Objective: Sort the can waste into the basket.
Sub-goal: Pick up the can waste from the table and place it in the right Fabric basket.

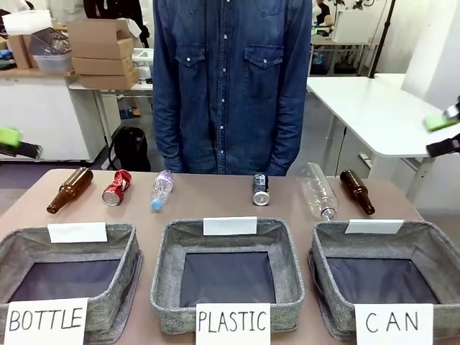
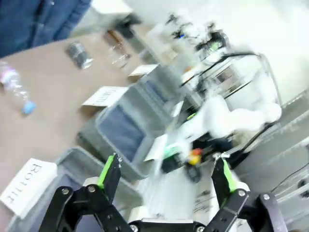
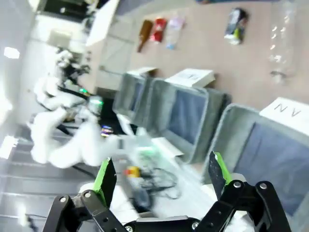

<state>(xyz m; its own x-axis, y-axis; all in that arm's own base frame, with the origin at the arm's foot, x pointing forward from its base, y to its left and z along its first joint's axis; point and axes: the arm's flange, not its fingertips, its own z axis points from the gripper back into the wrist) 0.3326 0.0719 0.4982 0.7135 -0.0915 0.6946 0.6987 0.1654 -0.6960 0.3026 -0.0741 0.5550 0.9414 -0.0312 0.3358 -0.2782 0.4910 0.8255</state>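
Both cans lie on their sides at the far part of the table: the black can (image 1: 260,189) in the middle, the dented red can (image 1: 116,187) to the left. The grey basket signed "CAN" (image 1: 431,233) stands at the near right with a bare dark bottom. My left gripper (image 1: 11,141) hangs at the left edge, off the table, and its wrist view shows it open (image 2: 166,174) and holding nothing. My right gripper (image 1: 442,133) hangs high at the right edge, open (image 3: 161,174), looking down on the CAN basket (image 3: 227,130), the black can (image 3: 235,23) and the red can (image 3: 158,29).
Two brown bottles (image 1: 70,190) (image 1: 356,191) and two clear plastic bottles (image 1: 161,190) (image 1: 319,190) lie in the same row as the cans. The baskets signed "BOTTLE" (image 1: 133,248) and "PLASTIC" (image 1: 162,259) stand at the near left and middle. A person in a denim shirt (image 1: 230,79) stands behind the table.
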